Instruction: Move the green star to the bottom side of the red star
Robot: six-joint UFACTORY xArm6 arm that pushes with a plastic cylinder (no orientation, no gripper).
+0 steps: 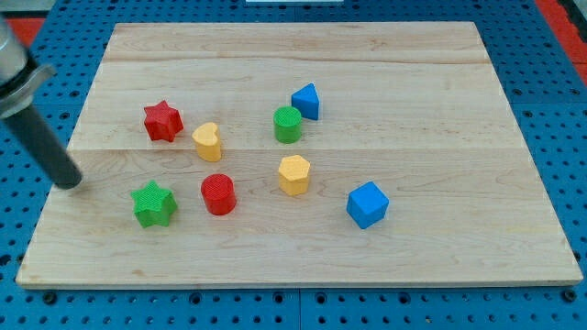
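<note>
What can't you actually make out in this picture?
- Arm: cut off by the view's left and top edges; only the rod and my tip show, left of the green star.
- Rod: slightly blurred.
- Far sides of the blocks, such as the red star: hidden by the blocks themselves.
- Board underside: hidden.

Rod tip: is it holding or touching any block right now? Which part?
Nothing is held. My tip rests on the board near the view's left edge, apart from every block. The green star is nearest, to the tip's right and slightly lower; the red star sits above it.
</note>
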